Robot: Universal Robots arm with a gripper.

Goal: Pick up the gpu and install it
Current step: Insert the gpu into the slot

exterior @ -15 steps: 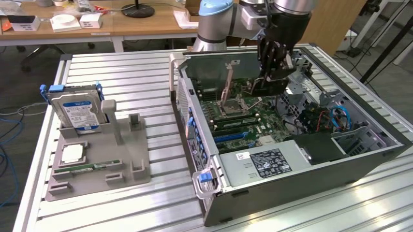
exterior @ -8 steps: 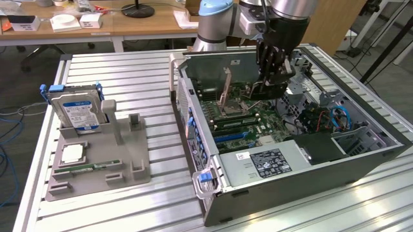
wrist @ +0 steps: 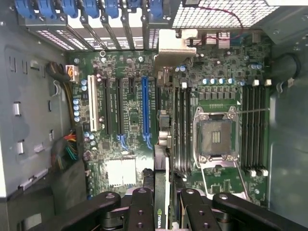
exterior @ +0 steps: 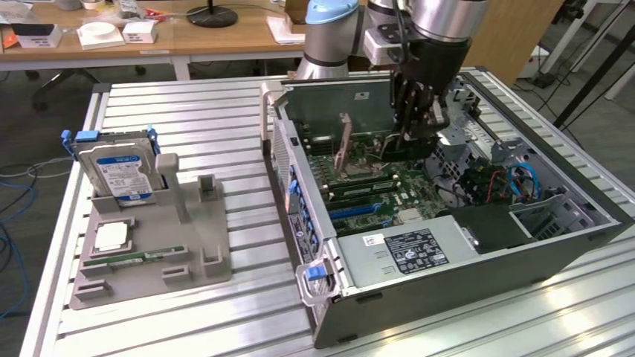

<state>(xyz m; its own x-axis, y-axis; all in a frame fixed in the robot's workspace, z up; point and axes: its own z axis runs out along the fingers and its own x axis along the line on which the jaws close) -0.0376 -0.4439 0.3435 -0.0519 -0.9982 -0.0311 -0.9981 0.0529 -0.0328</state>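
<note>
Slatted tabletop (exterior: pixel 198 111) carries open computer case (exterior: pixel 476 260); hand (wrist: pixel 161 202) grips gpu (wrist: pixel 161 144) over motherboard (wrist: pixel 130 115), seating unconfirmed.

Hard drive (exterior: pixel 121 172) upright in grey holder (exterior: pixel 149 253); memory stick (exterior: pixel 134 258) flat; open computer case (exterior: pixel 555 245).

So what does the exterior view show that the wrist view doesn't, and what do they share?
Exterior view alone: the grey parts holder on the slatted metal table, with the boxy blue-and-white-labelled hard drive standing in it and the narrow green memory stick lying flat.
Wrist view alone: the silver-framed empty processor socket and the long blue expansion slot.
Both: the thin black graphics card held edge-on in the gripper above the green motherboard inside the open grey computer case.
</note>
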